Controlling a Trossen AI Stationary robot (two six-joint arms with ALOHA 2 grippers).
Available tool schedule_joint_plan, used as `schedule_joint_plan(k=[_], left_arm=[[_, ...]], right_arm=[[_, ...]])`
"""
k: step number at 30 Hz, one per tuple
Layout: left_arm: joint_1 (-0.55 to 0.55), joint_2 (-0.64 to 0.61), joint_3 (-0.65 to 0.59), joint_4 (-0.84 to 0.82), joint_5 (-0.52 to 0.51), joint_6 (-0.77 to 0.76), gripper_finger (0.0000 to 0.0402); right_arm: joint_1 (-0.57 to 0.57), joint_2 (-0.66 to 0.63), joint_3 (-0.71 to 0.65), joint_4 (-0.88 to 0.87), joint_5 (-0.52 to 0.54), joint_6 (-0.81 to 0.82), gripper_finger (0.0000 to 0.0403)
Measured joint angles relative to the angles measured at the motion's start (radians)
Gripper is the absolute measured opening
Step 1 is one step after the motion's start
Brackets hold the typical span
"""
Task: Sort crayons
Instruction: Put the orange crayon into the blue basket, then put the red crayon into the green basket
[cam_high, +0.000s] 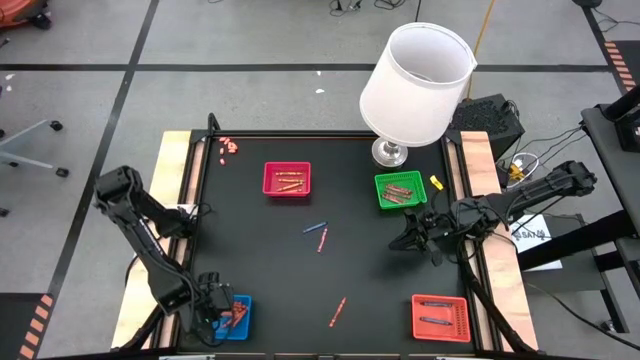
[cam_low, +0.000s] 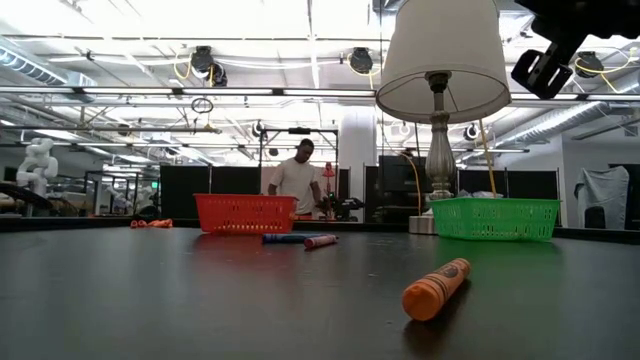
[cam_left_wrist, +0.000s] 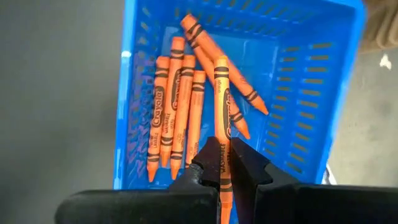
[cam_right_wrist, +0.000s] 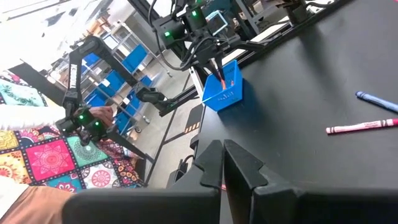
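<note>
My left gripper (cam_left_wrist: 219, 167) is shut on an orange crayon (cam_left_wrist: 222, 99) over the blue tray (cam_left_wrist: 323, 93) at the table's near left corner (cam_high: 243, 305). Several orange crayons (cam_left_wrist: 177, 112) lie in that tray. My right gripper (cam_high: 405, 240) hangs shut and empty above the table, just near of the green tray (cam_high: 400, 190). A blue crayon (cam_high: 314, 228) and a pink crayon (cam_high: 322, 240) lie mid-table. An orange crayon (cam_high: 337, 312) lies nearer the front and also shows in the low view (cam_low: 437, 288). Several orange crayons (cam_high: 228, 147) lie at the far left. My left gripper pinches the orange crayon between its two fingers on the wrapped shaft toward its pointed end (cam_left_wrist: 222, 155). The fingers come from above and lie roughly along the crayon. The blunt end (cam_left_wrist: 221, 61) sticks out past the fingertips over the tray, clear of the table.
A red tray (cam_high: 287, 178) with crayons stands at the far middle, and an orange-red tray (cam_high: 440, 317) at the near right. A yellow tag shows beside the green tray. A white-shaded lamp (cam_high: 415, 80) stands at the far right. A person (cam_low: 298, 182) stands beyond the table.
</note>
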Motion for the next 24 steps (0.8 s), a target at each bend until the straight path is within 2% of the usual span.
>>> schedule_joint_plan(k=[3,11,18,21,24], left_arm=[[0.000,0.016,0.000,-0.011,0.000,-0.067,0.0011],[0.008,0.018,0.000,0.020,0.026,-0.103,0.0018],[0.039,0.016,0.000,0.008,0.069,-0.127,0.0102],[0.069,0.014,0.014,-0.008,0.147,-0.130,0.0134],[0.104,0.013,0.058,-0.060,0.219,-0.128,0.0144]], right_arm=[[0.000,0.000,0.000,0.000,0.000,0.000,0.0000],[0.000,0.000,0.000,0.000,0.021,0.000,0.0000],[0.000,0.000,0.000,0.000,0.025,0.000,0.0000],[0.000,0.000,0.000,0.000,0.025,0.004,0.0000],[0.000,0.000,0.000,0.000,0.025,0.024,0.0000]])
